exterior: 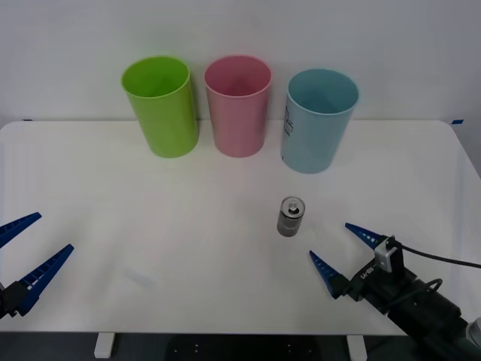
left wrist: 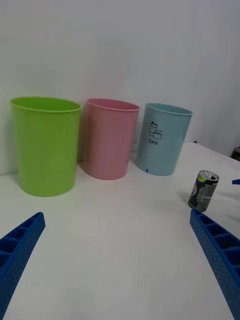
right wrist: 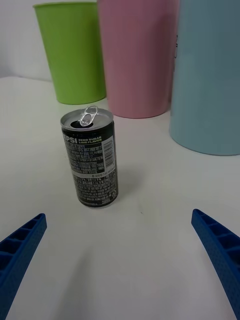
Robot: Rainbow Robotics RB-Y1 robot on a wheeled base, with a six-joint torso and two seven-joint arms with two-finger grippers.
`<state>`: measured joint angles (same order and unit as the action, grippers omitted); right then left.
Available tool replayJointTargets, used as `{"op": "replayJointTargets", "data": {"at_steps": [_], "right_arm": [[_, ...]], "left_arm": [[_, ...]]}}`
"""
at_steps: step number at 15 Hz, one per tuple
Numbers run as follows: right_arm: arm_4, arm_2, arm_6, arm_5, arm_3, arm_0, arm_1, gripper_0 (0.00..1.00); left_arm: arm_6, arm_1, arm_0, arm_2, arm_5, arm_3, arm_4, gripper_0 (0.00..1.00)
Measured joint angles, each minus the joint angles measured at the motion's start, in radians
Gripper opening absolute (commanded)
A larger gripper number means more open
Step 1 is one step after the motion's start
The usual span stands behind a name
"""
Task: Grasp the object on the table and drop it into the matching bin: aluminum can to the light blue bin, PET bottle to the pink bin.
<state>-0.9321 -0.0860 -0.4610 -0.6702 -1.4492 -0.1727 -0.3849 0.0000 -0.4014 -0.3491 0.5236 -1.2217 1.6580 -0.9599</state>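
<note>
The left pincer (exterior: pixel 30 254) hovered at the near left edge of the white surface (exterior: pixel 150 226), its blue fingers spread with nothing between them. Along the far side stood a lime green bin (exterior: pixel 161 107), then the pink bin (exterior: pixel 239 105), then the light blue bin (exterior: pixel 319 120) with its dark can marking. The can (exterior: pixel 291 216) stood upright on the surface, in front of the light blue bin and apart from it. Just short of the can, the right pincer (exterior: pixel 340 245) was spread wide, not touching it.
</note>
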Motion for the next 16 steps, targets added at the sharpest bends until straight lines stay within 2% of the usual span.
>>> {"op": "replayJointTargets", "data": {"at_steps": [8, 16], "right_arm": [[0.000, -0.072, 0.010, 0.098, 0.017, 0.061, 0.037, 1.00], [-0.034, -0.083, -0.002, 0.109, 0.177, 0.204, 0.104, 1.00]], "left_arm": [[0.000, 0.000, 0.000, 0.000, 0.000, 0.000, 0.000, 1.00], [0.000, 0.000, 0.000, 0.000, 0.000, 0.000, 0.000, 1.00]]}}
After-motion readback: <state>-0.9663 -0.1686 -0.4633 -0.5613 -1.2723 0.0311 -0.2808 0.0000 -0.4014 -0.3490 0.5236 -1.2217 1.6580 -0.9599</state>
